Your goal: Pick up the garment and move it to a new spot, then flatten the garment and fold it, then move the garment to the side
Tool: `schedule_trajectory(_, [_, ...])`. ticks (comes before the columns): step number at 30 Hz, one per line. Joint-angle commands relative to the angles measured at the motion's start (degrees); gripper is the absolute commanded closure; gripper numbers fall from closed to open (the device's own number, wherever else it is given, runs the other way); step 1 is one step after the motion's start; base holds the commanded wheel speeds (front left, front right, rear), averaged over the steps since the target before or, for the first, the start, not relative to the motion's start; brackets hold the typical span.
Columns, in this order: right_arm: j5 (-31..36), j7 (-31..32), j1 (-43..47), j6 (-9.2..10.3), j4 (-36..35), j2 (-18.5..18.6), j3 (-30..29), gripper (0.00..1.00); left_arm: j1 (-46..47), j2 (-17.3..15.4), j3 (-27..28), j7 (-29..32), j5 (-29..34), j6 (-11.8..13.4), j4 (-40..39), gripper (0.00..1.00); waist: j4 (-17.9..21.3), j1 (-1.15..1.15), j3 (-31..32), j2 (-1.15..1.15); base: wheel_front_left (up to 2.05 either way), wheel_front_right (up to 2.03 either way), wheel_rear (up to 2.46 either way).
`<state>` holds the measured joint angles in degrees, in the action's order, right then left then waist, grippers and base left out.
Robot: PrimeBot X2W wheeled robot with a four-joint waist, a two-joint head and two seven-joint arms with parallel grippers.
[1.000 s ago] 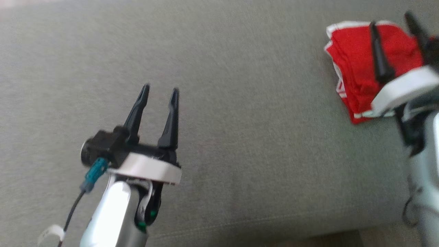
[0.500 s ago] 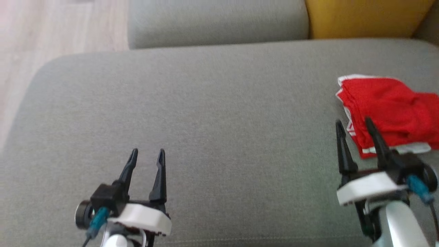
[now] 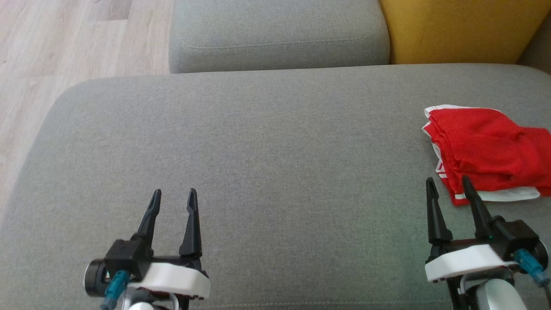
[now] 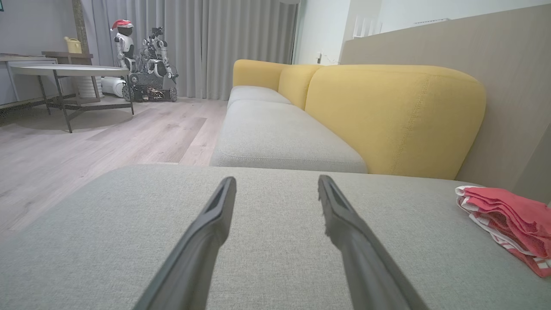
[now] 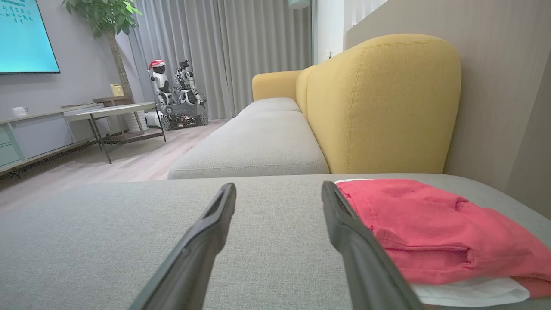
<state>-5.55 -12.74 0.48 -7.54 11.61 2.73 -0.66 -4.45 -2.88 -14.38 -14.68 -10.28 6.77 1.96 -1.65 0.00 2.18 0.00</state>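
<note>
The garment (image 3: pixel 486 150) is red with white trim, folded into a small stack at the right side of the grey sofa cushion (image 3: pixel 258 142). In the left wrist view the garment (image 4: pixel 512 224) sits far right; in the right wrist view the garment (image 5: pixel 430 232) lies just right of the fingers. My right gripper (image 3: pixel 447 185) hovers open just in front of the garment's near-left corner, nothing between its fingers. Well to the left, my left gripper (image 3: pixel 173 196) is open and empty over bare cushion.
A second grey seat cushion (image 3: pixel 275 34) lies beyond, with a yellow backrest (image 3: pixel 460 30) at the far right. Wooden floor (image 3: pixel 51 56) runs off the cushion's left edge. A table (image 4: pixel 69 71) and another robot (image 4: pixel 146 64) stand far across the room.
The head camera has swung, so the whole picture shifted. Both grippers now sit lower in the picture, side by side. The right gripper has drawn back off the garment.
</note>
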Motion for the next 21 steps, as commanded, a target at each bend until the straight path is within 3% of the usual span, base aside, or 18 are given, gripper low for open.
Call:
schedule_trajectory(1, [-0.4,-0.9,-1.9,0.05,-1.7,0.2,1.4,0.0,2.0,0.0,1.7,-0.3,-0.1,0.4,-2.0,0.0,0.0,0.0,0.0,0.0,0.0,0.0,0.0])
schedule_trajectory(12, [-1.1,-1.1,-2.3,0.05,-1.4,0.2,1.6,0.0,2.2,0.0,1.6,-0.3,-0.2,0.7,-0.7,0.0,0.3,0.0,0.2,0.0,0.0,0.0,0.0])
schedule_trajectory(21, [-1.4,-1.2,-2.5,0.05,-1.3,0.2,2.1,0.0,1.8,0.0,3.0,-0.3,-3.9,-1.5,-0.9,0.0,0.7,0.0,0.2,0.0,0.0,0.0,0.0])
